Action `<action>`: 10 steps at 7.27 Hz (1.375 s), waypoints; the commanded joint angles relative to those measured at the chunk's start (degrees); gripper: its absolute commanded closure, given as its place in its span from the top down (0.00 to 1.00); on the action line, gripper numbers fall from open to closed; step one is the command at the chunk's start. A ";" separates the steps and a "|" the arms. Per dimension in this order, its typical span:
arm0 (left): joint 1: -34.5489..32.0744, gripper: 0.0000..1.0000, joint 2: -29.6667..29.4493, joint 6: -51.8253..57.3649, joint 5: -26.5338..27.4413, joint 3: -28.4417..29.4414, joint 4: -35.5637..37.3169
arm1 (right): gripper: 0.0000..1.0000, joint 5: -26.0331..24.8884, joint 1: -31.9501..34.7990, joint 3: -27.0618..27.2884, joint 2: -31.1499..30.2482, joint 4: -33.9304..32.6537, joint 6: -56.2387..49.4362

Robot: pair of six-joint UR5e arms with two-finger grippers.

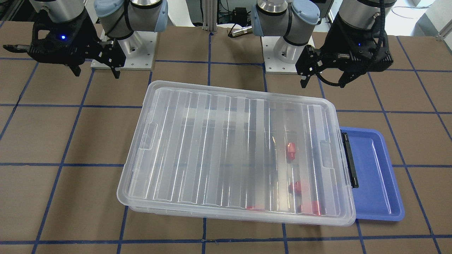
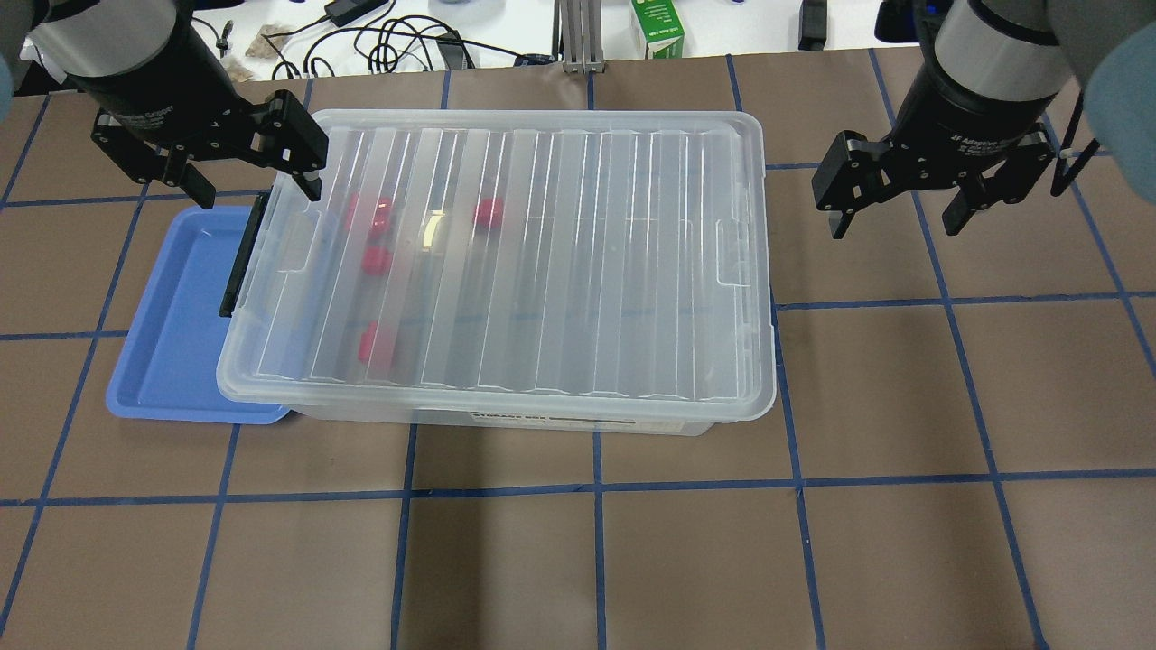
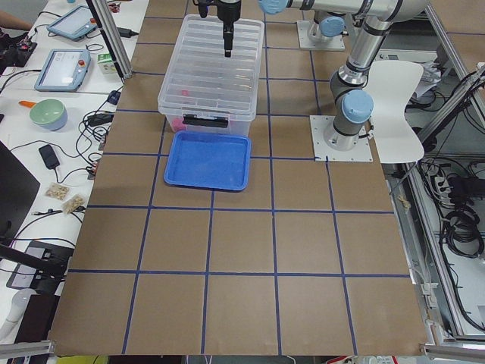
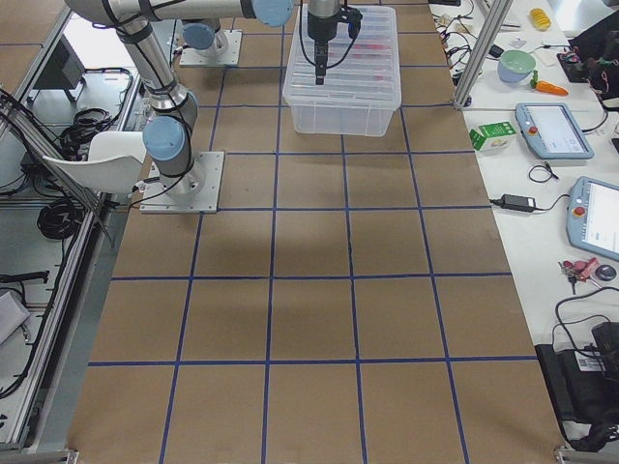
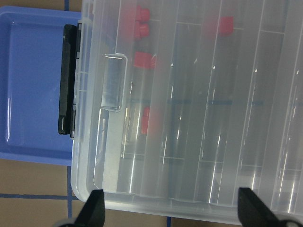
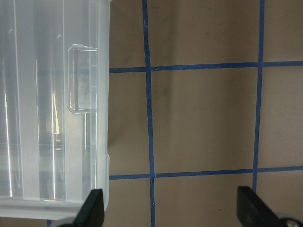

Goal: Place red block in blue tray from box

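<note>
The clear box lies mid-table with its ribbed lid shut and a black clip at its left end. Several red blocks show through the lid near that end, also in the front-facing view and the left wrist view. The blue tray lies empty beside the clip end, partly under the box rim. My left gripper hangs open and empty above the box's clip-end far corner. My right gripper hangs open and empty over bare table right of the box.
The brown table carries a blue tape grid. A green carton and cables lie beyond the far edge. The arm bases stand on the robot's side of the box.
</note>
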 commanded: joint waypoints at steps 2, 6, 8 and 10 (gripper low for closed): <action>0.00 1.00 0.02 0.00 -0.06 -0.06 -0.04 | 1.00 0.45 -0.11 3.70 0.77 -1.27 -0.59; 0.00 1.00 0.02 0.00 0.11 -0.06 -0.04 | 1.00 4.74 0.42 4.43 9.27 -9.72 -0.15; 0.00 1.00 0.02 0.00 0.03 -0.06 -0.04 | 1.00 5.03 0.42 4.43 11.14 -10.16 -0.59; 0.00 1.00 0.02 0.00 0.03 -0.06 -0.04 | 1.00 7.31 0.42 4.43 12.98 -12.07 -0.68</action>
